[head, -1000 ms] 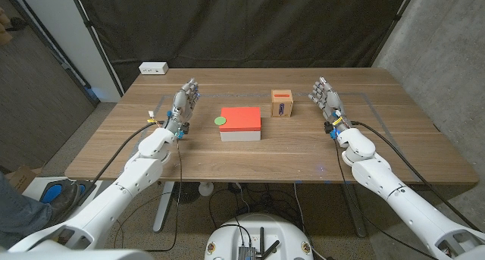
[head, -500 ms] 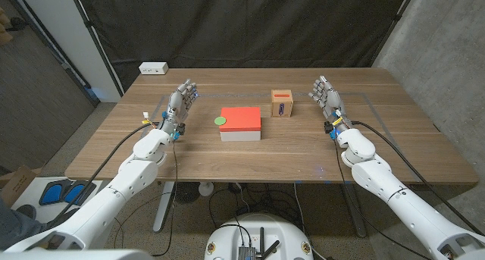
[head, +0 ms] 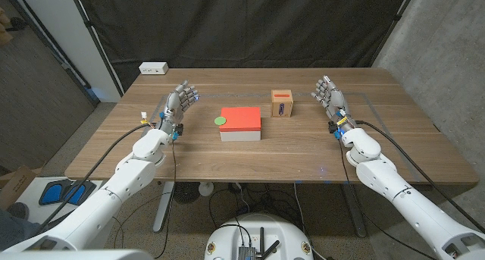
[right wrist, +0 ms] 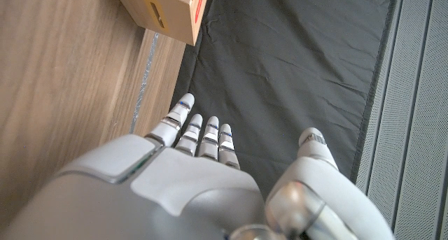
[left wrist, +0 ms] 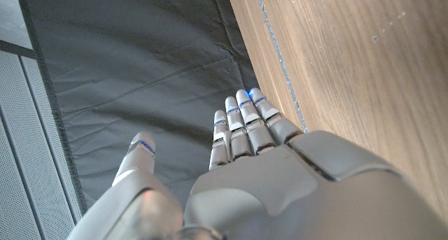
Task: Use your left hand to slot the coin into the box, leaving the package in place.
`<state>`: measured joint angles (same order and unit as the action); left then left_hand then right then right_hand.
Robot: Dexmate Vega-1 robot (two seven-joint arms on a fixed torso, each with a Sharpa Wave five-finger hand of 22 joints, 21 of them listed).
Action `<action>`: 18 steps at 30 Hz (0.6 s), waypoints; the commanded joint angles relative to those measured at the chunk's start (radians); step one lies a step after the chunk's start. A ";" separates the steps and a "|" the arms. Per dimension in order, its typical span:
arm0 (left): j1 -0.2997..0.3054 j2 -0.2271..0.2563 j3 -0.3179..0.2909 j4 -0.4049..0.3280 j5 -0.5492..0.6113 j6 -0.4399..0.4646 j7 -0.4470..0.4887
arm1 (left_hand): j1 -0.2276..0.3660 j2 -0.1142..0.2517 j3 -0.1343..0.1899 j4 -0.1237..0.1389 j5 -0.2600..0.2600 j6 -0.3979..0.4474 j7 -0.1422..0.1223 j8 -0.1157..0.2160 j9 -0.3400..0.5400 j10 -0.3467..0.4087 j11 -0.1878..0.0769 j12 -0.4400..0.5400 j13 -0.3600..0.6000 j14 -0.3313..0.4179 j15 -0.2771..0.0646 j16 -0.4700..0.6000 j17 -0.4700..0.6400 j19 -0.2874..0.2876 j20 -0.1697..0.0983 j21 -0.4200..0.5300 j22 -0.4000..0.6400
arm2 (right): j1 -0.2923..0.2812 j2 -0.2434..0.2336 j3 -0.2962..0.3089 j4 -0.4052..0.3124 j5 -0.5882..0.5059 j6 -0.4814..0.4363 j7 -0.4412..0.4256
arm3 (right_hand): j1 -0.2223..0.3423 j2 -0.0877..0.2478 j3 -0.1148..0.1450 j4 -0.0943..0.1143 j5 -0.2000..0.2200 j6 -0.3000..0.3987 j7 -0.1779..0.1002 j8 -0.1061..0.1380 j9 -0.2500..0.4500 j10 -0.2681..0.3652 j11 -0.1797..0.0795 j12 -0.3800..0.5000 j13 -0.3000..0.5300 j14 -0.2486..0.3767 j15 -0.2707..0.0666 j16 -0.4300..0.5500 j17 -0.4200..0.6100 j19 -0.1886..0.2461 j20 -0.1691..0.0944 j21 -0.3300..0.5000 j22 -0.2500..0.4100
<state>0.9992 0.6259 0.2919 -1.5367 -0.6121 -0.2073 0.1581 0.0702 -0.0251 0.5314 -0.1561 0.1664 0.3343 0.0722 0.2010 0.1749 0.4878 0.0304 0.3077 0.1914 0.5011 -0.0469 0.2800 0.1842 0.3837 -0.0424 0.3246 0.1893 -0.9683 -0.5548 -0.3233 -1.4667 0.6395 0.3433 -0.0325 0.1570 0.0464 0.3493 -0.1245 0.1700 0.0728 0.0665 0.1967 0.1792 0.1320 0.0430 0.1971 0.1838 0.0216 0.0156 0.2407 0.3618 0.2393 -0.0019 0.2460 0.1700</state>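
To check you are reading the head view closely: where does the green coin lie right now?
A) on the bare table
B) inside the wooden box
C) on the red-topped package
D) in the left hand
C: the green coin rests on the left edge of the red-topped package.

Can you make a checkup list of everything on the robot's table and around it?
Surface: wooden table, with faint taped lines.
Job's things: green coin lies on the red-topped package; small wooden box with a slot stands apart, toward the right hand's side.
Clutter: white power strip at the far left corner.
Hands: left hand and right hand both open, holding nothing.
Cables: black cables run along both forearms.
Surroundings: dark curtain behind the table; grey wall on the right.
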 commanded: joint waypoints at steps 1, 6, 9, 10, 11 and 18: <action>0.033 0.027 -0.008 -0.077 0.053 0.092 0.123 | -0.006 -0.005 0.018 0.002 0.006 0.041 0.010 0.002 0.003 0.130 -0.010 0.020 0.006 0.147 -0.040 0.032 0.006 0.103 -0.001 0.040 0.013 | -0.003 -0.018 0.011 -0.010 0.027 -0.007 0.034 | 0.007 0.008 0.002 -0.004 0.007 0.011 -0.004 0.004 0.005 0.009 -0.001 0.004 0.003 0.012 0.002 0.003 0.001 0.007 0.000 -0.001 0.005; 0.057 0.046 -0.023 -0.137 0.044 0.156 0.165 | -0.014 -0.003 0.031 0.003 0.007 0.060 0.013 -0.001 0.003 0.267 -0.034 0.037 0.011 0.293 -0.079 0.071 0.017 0.240 -0.017 0.110 0.034 | -0.014 -0.007 0.011 -0.023 0.013 0.007 0.006 | 0.009 0.010 0.003 -0.005 0.007 0.011 -0.006 0.003 0.005 0.010 -0.002 0.003 0.003 0.012 0.002 0.002 0.000 0.006 0.001 -0.003 0.006; 0.063 0.041 -0.031 -0.158 0.038 0.186 0.198 | -0.019 0.000 0.042 0.003 0.007 0.074 0.017 -0.001 0.004 0.376 -0.060 0.063 0.024 0.397 -0.104 0.108 0.028 0.321 -0.041 0.167 0.060 | -0.019 -0.002 0.013 -0.029 0.008 0.014 -0.005 | 0.009 0.010 0.003 -0.006 0.007 0.012 -0.006 0.003 0.005 0.013 0.000 0.004 0.004 0.012 0.002 0.002 0.000 0.006 0.003 -0.004 0.006; 0.063 0.040 -0.032 -0.162 0.037 0.192 0.205 | -0.019 0.004 0.045 0.004 0.008 0.080 0.017 0.000 0.004 0.396 -0.061 0.067 0.029 0.437 -0.120 0.125 0.033 0.346 -0.046 0.186 0.069 | -0.019 -0.004 0.012 -0.029 -0.002 0.018 -0.009 | 0.009 0.011 0.003 -0.006 0.007 0.013 -0.005 0.003 0.005 0.013 0.000 0.004 0.004 0.012 0.002 0.002 0.000 0.006 0.003 -0.004 0.006; 0.062 0.038 -0.034 -0.165 0.036 0.200 0.213 | -0.018 0.011 0.051 0.004 0.008 0.093 0.018 0.002 0.004 0.453 -0.071 0.086 0.040 0.507 -0.136 0.158 0.045 0.380 -0.059 0.217 0.086 | -0.021 -0.004 0.013 -0.033 -0.002 0.016 -0.015 | 0.010 0.011 0.003 -0.006 0.007 0.012 -0.006 0.003 0.005 0.013 0.000 0.004 0.004 0.013 0.002 0.002 0.000 0.006 0.003 -0.004 0.006; 0.055 0.022 -0.036 -0.177 0.039 0.226 0.252 | 0.003 0.023 0.092 -0.008 0.010 0.160 0.016 0.003 0.004 0.684 -0.146 0.168 0.109 0.735 -0.175 0.302 0.127 0.535 -0.119 0.393 0.214 | -0.029 -0.001 0.017 -0.039 -0.012 0.024 -0.032 | 0.011 0.012 0.003 -0.007 0.006 0.013 -0.009 0.003 0.005 0.016 -0.001 0.004 0.004 0.015 0.003 0.002 -0.001 0.006 0.007 -0.007 0.006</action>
<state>1.0485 0.6579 0.2672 -1.6705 -0.5758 -0.0447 0.3368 0.0621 -0.0092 0.6073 -0.1602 0.1703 0.4712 0.0878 0.2010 0.1747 1.1023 -0.1001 0.4483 0.2765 1.1748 -0.2112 0.5345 0.2794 0.8853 -0.1102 0.6709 0.3617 -0.9841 -0.5612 -0.3118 -1.4924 0.6440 0.3533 -0.0373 0.1611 0.0505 0.3493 -0.1245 0.1700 0.0801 0.0592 0.1966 0.1792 0.1411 0.0444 0.1971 0.1837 0.0259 0.0199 0.2407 0.3619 0.2393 -0.0019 0.2382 0.1699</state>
